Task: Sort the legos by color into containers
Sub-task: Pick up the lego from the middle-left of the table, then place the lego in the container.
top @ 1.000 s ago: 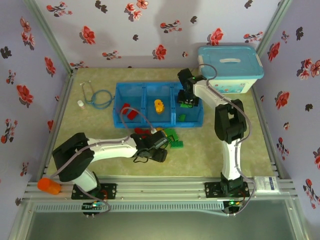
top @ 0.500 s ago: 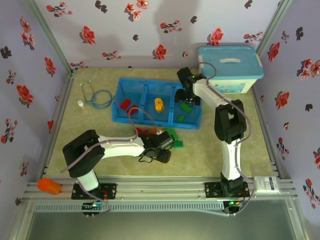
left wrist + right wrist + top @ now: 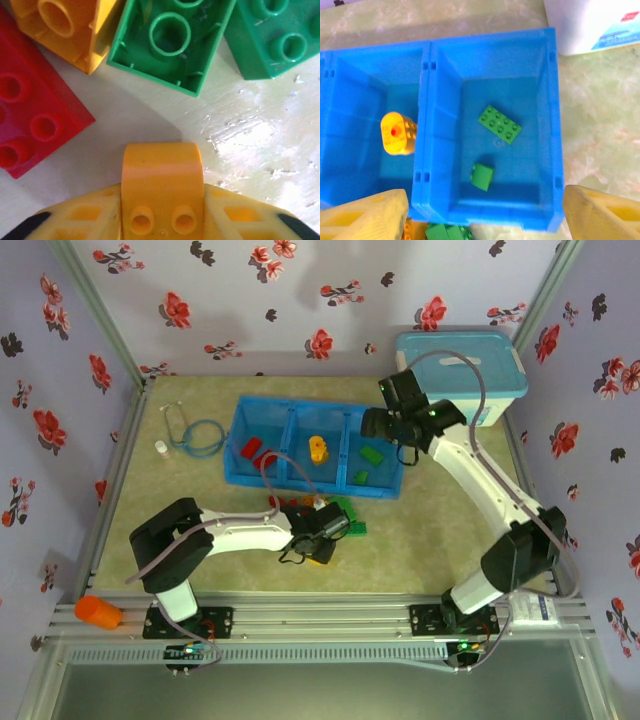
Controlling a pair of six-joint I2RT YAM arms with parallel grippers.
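Left gripper [image 3: 320, 542] sits low among loose legos [image 3: 345, 512] just near of the blue tray [image 3: 300, 484], its grip hard to judge from above. Right gripper [image 3: 371, 426] hangs over the right-hand compartment, where green bricks [image 3: 371, 453] lie.

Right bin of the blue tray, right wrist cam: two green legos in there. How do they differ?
The flat lego lies studs up, eight studs showing; the small lego shows its studs sideways and looks tipped. The flat lego is longer and thinner, the small lego stubbier. The flat lego sits mid-floor, the small lego close to the near wall. Both are green, apart, in the same bin of the tray.
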